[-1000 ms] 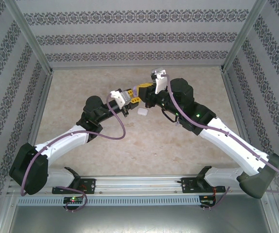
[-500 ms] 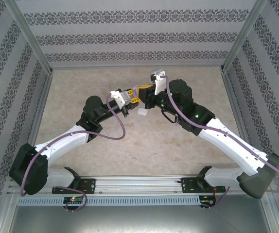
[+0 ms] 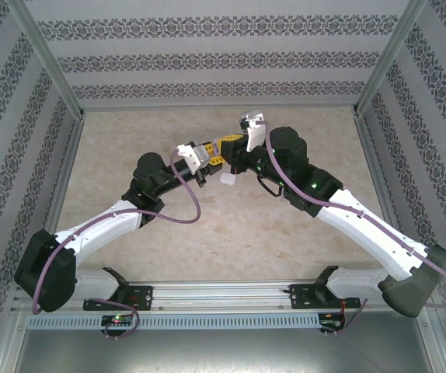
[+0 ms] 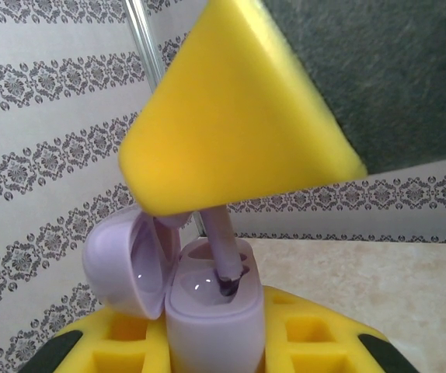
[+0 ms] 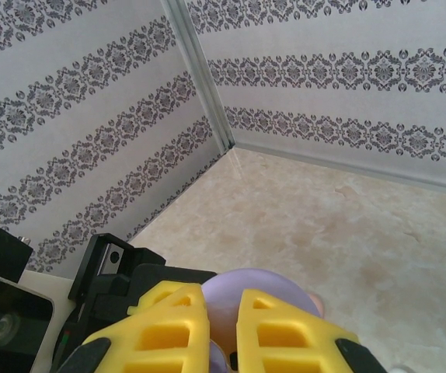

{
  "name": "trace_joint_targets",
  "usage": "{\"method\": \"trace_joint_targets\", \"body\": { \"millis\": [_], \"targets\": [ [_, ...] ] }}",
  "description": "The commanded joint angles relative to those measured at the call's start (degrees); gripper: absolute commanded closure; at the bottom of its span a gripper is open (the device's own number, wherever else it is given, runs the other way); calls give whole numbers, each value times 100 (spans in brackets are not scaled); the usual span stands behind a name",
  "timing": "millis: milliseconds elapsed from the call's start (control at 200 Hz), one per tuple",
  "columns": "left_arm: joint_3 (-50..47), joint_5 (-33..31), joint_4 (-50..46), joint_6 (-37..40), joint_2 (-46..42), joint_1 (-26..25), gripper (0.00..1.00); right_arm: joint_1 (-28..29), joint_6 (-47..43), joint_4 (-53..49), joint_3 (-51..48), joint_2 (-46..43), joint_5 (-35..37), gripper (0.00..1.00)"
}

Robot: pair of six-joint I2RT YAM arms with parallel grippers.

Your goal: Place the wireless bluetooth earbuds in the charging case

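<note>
My left gripper (image 4: 215, 346) is shut on a pale purple charging case (image 4: 211, 311), held upright with its lid (image 4: 122, 260) swung open to the left. A pale purple earbud (image 4: 223, 249) points stem-down into the case's right-hand socket, its tip at the socket's mouth. Its top is hidden under the yellow finger (image 4: 231, 116) of my right gripper (image 5: 223, 330), which is shut on it. In the right wrist view the domed lid (image 5: 266, 284) lies just below my nearly closed fingers. From above, the left gripper (image 3: 210, 157) and the right gripper (image 3: 228, 146) meet over the table's middle.
A small white case (image 3: 227, 179) lies on the beige table (image 3: 130, 140) just below the two grippers. Patterned walls with metal posts (image 3: 52, 74) close in the back and both sides. The left gripper's black body (image 5: 106, 272) sits close beside my right fingers.
The right gripper has barely moved. The left arm and the white case have not moved.
</note>
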Motion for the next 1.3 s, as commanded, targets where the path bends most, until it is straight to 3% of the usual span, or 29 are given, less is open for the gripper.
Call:
{"method": "trace_joint_targets", "body": {
  "millis": [0,245,555,615,729,804,944,1134,1299],
  "targets": [
    [238,152,171,12,-242,-104,100,6,-179,-21,-190,63,79,90],
    [251,141,83,50,-307,-104,100,-71,-224,-34,-373,-102,260,90],
    [279,114,140,-62,-282,-104,100,-59,-672,-334,-210,79,-692,88],
    [305,106,105,-87,-263,-105,100,-59,-607,-377,-183,82,-578,80],
    [314,46,100,-174,-215,-107,100,-118,-383,-379,-42,-15,-240,48],
    [315,-11,107,-229,-191,-105,100,-211,-192,-475,159,-125,-80,37],
    [204,-193,270,-308,-164,-104,100,-574,262,-590,341,-518,48,29],
    [51,-405,453,-377,-166,-104,100,-1509,1029,-1183,283,-914,13,28],
    [-5,-701,505,-471,-192,-104,100,-2268,1477,-2119,19,-585,131,27]
  ]
}}
